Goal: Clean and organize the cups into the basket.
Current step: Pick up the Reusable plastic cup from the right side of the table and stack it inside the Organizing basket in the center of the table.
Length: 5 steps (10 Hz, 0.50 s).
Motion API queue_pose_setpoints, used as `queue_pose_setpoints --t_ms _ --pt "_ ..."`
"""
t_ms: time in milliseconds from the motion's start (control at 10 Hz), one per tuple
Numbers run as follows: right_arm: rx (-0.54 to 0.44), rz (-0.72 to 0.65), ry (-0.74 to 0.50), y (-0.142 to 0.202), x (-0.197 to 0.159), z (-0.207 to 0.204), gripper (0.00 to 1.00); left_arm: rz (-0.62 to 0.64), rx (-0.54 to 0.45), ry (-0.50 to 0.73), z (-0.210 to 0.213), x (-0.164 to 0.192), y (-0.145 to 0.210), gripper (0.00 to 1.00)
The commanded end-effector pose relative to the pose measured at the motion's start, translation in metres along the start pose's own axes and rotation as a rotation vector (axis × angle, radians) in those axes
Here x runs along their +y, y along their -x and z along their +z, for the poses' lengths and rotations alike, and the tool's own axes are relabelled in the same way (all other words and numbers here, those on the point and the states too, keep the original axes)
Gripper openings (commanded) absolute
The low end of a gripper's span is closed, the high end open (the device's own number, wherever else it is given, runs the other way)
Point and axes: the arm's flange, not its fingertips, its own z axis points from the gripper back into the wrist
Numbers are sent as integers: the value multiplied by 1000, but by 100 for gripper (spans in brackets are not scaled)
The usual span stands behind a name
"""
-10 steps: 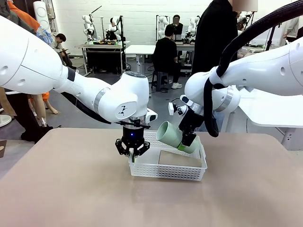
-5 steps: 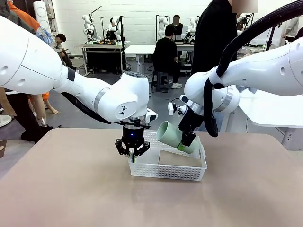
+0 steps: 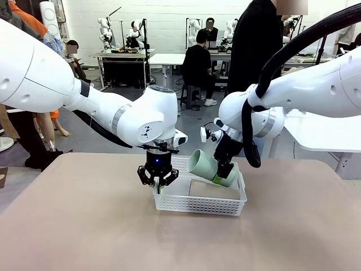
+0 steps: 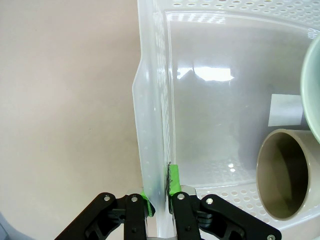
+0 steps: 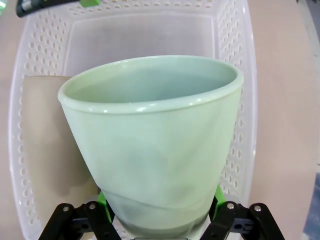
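Table (image 3: 84, 226) first: its tan top carries the white basket (image 3: 197, 204), which sits near the middle, a little toward my right side. My left gripper (image 3: 159, 183) comes straight down onto the basket's left end wall. In the left wrist view my jaws there are pinched fully together on that thin perforated wall, with a green pad (image 4: 172, 181) pressed against its inner face. My right gripper (image 3: 224, 169) has its jaws spread wide and clamped on the lower body of the mint-green cup (image 3: 206, 165). I hold that cup tilted over the basket's right half, mouth facing up toward my left, base low near the rim. Beneath it, the tan cup (image 3: 211, 189) lies on its side on the basket floor, mouth turned toward my left gripper
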Motion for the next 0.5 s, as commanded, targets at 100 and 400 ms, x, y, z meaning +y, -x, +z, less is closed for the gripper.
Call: queue_pose_setpoints --t_ms 100,400 --pt "14 -20 15 -6 -10 -1 82 -1 0 -1 0 0 0 0" --pt "9 -29 14 -7 -11 -3 100 -1 0 -1 0 0 0 0"
